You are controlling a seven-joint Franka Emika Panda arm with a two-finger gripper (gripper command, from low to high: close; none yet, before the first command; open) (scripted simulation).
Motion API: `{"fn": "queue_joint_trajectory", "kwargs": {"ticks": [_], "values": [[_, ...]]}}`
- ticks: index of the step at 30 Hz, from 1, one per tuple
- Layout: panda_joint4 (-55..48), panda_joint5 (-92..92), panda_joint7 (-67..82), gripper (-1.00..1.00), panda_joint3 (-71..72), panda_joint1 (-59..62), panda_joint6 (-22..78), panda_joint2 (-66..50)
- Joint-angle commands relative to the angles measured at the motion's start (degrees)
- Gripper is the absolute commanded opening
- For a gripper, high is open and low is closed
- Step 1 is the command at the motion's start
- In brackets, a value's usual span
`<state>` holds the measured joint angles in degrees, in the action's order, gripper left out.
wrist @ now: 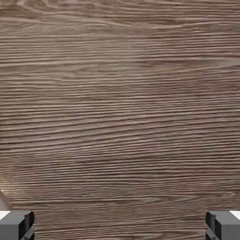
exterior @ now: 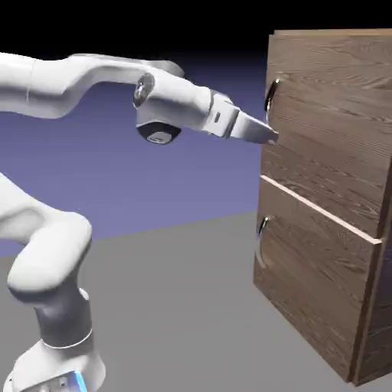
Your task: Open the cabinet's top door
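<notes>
The white arm (exterior: pixel 92 76) reaches slightly downward toward the cabinet (exterior: pixel 329 199), and the gripper (exterior: pixel 269 136) stands right up against the top door (exterior: pixel 337 138); whether the tips actually touch the wood I cannot tell. The fingers (wrist: pixel 16 224) are spread wide, one at each bottom corner of the hand view, with nothing between them but brown wood grain filling the whole picture. The door's curved silver handle (exterior: pixel 271 95) sits just above the fingertips, not between them. The lower panel (exterior: pixel 314 291), with its own handle (exterior: pixel 262 237), lies well below the fingers.
</notes>
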<state>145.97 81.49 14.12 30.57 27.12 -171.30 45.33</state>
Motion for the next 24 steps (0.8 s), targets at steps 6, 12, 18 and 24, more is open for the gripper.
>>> {"fn": "queue_joint_trajectory", "kwargs": {"ticks": [6,12,18,24], "values": [[-2.76,14.96,10.38,0.0,5.61,5.1,0.5,2.32],[-5.52,29.91,20.76,0.0,11.22,10.21,0.99,4.65],[-8.27,44.86,31.15,0.0,16.83,15.31,1.49,6.97],[-11.03,59.82,41.53,0.0,22.44,20.41,1.99,9.3]]}}
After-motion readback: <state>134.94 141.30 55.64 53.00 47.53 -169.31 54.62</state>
